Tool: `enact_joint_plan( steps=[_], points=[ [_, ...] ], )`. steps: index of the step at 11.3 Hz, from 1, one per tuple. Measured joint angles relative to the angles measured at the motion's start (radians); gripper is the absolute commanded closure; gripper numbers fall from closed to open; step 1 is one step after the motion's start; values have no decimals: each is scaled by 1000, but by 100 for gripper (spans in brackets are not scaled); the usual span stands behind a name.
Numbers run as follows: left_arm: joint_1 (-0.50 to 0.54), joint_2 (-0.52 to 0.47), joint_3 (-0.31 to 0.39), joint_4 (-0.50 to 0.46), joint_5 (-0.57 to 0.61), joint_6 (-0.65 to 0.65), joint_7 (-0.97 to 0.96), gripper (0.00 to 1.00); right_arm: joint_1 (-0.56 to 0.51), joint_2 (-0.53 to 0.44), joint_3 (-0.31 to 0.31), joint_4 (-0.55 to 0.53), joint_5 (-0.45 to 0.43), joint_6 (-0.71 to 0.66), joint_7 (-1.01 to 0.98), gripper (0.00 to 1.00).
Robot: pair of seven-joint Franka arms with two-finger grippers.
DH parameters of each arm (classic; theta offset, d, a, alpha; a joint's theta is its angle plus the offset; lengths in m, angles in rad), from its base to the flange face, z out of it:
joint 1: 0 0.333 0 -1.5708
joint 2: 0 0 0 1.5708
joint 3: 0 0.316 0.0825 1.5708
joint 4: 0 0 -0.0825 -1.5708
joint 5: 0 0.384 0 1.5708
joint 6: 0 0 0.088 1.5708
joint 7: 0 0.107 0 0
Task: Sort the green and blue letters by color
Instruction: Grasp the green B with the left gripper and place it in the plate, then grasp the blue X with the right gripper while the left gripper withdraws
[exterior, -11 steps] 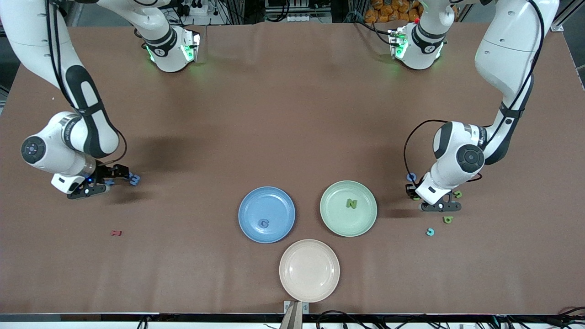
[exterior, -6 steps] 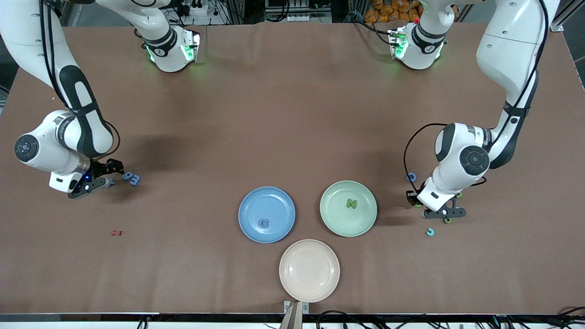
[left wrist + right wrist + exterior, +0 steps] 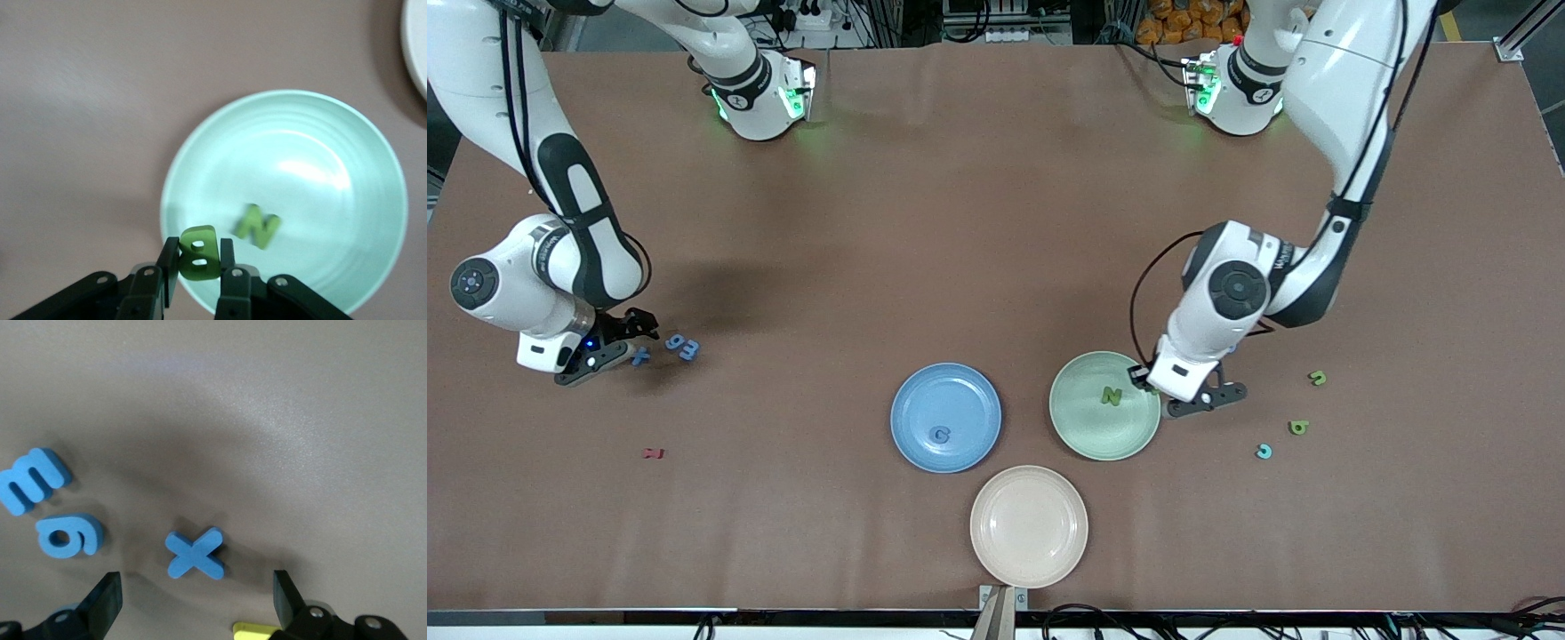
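Front view: my left gripper (image 3: 1193,402) has swung in from the scattered letters to the green plate (image 3: 1080,436), rim side toward the left arm's end of the table, so a drop's close.

Left wrist: jaws clenched on the green B (image 3: 198,252), held flat, face toward the camera, over the rim beside the N (image 3: 257,225).

Right wrist: right gripper (image 3: 193,603) spread wide over the blue X (image 3: 195,553), lying flat.

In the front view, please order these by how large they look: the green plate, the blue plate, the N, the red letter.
1. Blue plate and green plate: alike, no ranking.
2. N.
3. Red letter: a little smaller than the N.
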Motion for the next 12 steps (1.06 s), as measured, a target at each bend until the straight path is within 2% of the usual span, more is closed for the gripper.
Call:
enact_joint_plan(
  steps=[1,2,4,7,9,12],
  points=[
    [-26,17,0,19,-2,0,-56,5,0,4,0,0,0,9,0,0],
    [-46,37,0,43,-3,0,-105,0,0,6,1,0,0,13,0,0],
    [-65,67,1,76,-2,0,-130,0,0,6,3,0,1,14,0,0],
    [-51,70,12,83,7,-10,-58,0,0,6,9,4,19,18,0,0],
    [-1,60,13,83,8,-53,61,0,0,6,11,4,24,26,0,0],
    [117,42,-26,63,17,-91,227,0,0,16,13,5,25,48,0,0]
  ],
)
